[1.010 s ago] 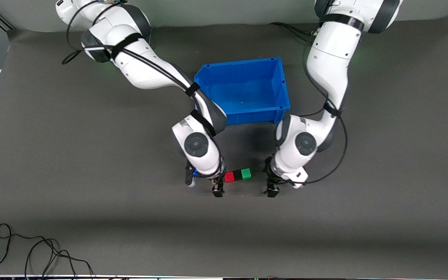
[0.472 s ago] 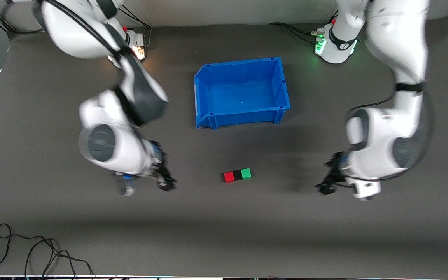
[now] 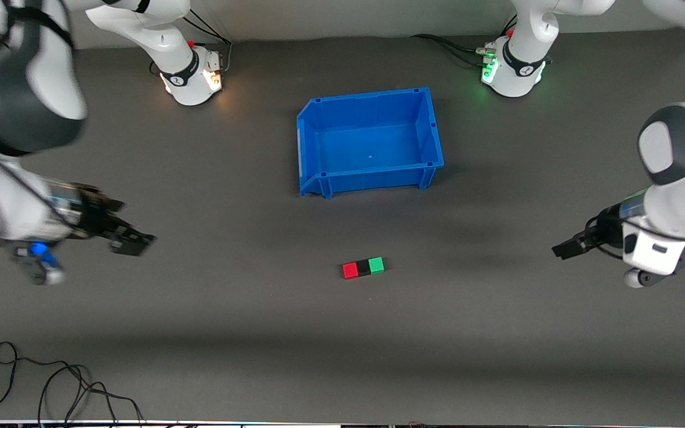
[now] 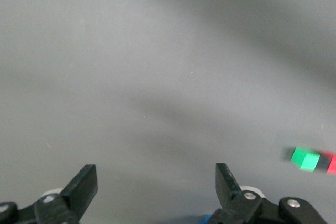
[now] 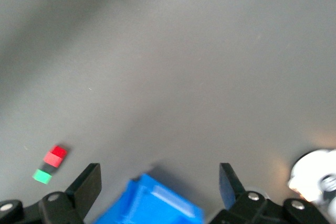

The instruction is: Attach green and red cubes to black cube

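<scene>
The red cube (image 3: 350, 270), black cube (image 3: 363, 268) and green cube (image 3: 376, 265) lie joined in one row on the dark mat, black in the middle, nearer to the front camera than the blue bin. My left gripper (image 3: 563, 249) is open and empty, up over the mat toward the left arm's end. My right gripper (image 3: 132, 241) is open and empty, up over the mat toward the right arm's end. The left wrist view shows its open gripper (image 4: 156, 182) with the green cube (image 4: 305, 158) at the edge. The right wrist view shows its open gripper (image 5: 159, 182), the red cube (image 5: 55, 156) and the green cube (image 5: 42, 176).
An empty blue bin (image 3: 372, 178) stands mid-table, farther from the front camera than the cubes; it also shows in the right wrist view (image 5: 152, 203). A loose black cable (image 3: 51, 380) lies at the front corner toward the right arm's end.
Both grippers have left the cube row, rising and swinging outward toward their own ends of the table. The three cubes stay joined and have not moved.
</scene>
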Tool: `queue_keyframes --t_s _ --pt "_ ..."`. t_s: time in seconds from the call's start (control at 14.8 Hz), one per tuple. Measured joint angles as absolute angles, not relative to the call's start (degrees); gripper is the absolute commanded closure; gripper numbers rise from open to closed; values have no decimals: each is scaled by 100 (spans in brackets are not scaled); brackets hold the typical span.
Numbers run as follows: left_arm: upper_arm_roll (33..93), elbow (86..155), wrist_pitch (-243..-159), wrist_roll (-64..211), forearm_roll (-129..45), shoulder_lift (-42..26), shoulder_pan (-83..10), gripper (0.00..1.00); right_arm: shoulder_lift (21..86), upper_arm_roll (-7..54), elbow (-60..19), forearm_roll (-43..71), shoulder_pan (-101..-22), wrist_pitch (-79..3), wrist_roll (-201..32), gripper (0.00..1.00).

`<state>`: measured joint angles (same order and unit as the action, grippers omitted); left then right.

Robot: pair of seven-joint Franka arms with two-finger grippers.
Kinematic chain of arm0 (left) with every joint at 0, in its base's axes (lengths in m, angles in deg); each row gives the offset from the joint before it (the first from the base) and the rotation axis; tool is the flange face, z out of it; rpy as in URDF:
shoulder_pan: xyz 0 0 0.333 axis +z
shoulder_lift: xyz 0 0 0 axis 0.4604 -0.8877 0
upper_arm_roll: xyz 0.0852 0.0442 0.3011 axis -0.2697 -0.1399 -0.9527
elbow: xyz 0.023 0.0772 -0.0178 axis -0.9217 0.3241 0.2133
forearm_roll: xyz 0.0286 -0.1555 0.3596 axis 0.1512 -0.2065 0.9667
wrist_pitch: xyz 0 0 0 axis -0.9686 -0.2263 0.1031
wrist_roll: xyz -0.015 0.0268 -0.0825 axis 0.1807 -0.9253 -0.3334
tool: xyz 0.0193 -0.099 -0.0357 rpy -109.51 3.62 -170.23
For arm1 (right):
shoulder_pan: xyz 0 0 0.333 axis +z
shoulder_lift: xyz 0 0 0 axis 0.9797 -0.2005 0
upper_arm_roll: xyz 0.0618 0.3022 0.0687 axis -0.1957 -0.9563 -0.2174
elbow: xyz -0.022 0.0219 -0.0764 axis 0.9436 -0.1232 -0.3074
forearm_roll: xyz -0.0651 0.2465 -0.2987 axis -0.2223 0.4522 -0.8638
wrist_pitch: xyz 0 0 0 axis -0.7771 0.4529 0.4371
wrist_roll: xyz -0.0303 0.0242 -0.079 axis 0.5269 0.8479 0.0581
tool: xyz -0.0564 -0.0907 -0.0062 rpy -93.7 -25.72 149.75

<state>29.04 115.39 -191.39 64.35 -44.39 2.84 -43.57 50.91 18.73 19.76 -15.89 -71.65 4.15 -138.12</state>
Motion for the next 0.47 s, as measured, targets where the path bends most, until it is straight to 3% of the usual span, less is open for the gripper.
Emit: queue_keyframes --t_s 0.47 --pt "2897 11511 -18400 7899 -4120 1120 -4219 0 5814 2207 1772 -1600 -8348 723 -9926 0"
